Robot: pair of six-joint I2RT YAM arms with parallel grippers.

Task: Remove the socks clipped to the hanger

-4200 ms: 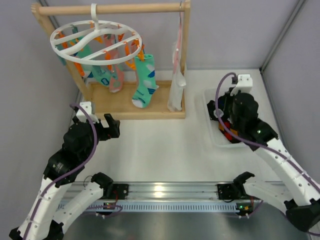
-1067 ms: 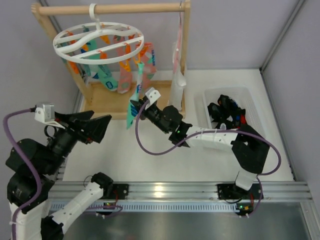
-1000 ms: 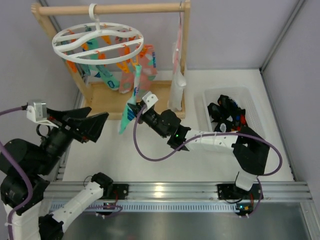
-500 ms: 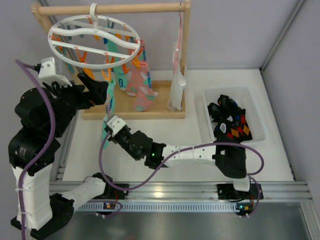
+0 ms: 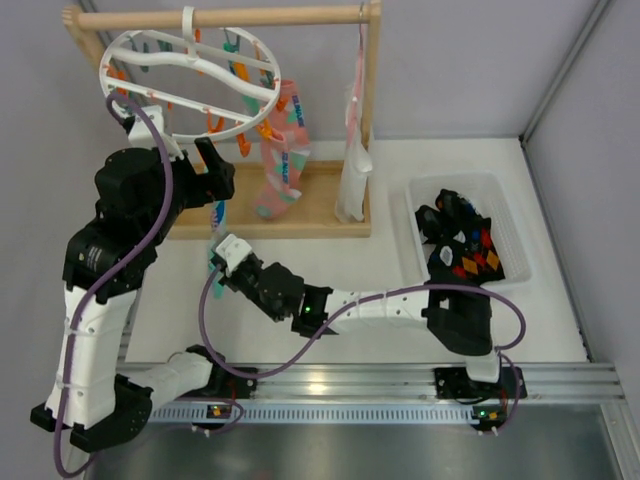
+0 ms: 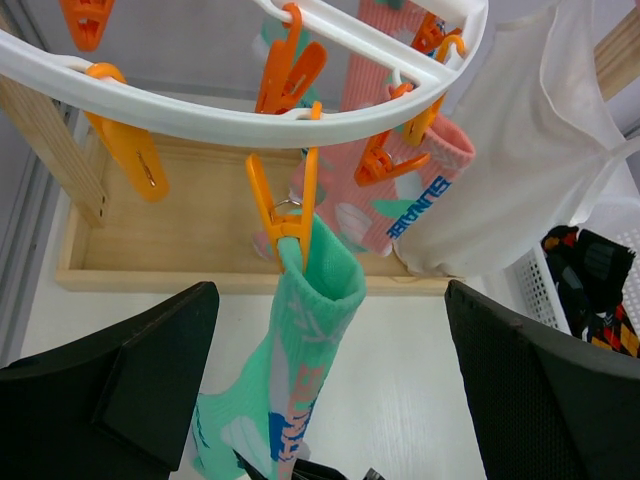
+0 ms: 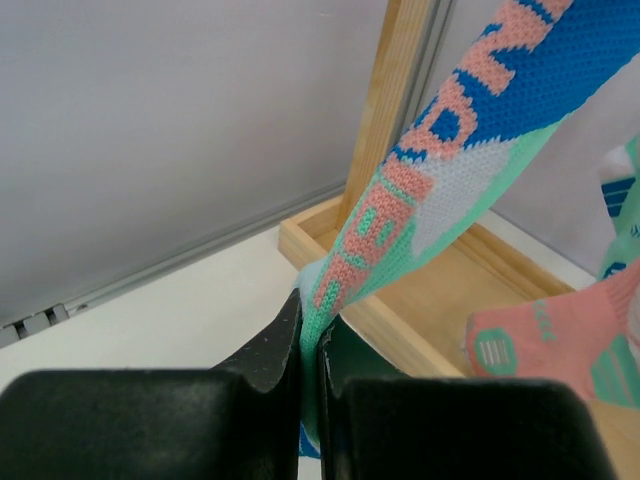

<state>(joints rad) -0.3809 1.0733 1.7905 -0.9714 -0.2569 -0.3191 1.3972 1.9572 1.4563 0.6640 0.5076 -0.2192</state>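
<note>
While the right gripper pinches the mint-green sock, seemingly its middle, below the hanger, the left gripper gapes wide.

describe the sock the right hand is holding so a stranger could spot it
On the wooden rack at the back hangs a white ring hanger. The mint-green sock hangs from an orange clip on its near edge, its middle pinched in the right hand. Unlike the pink sock behind it, it is mint with pink and blue lettering.
</note>
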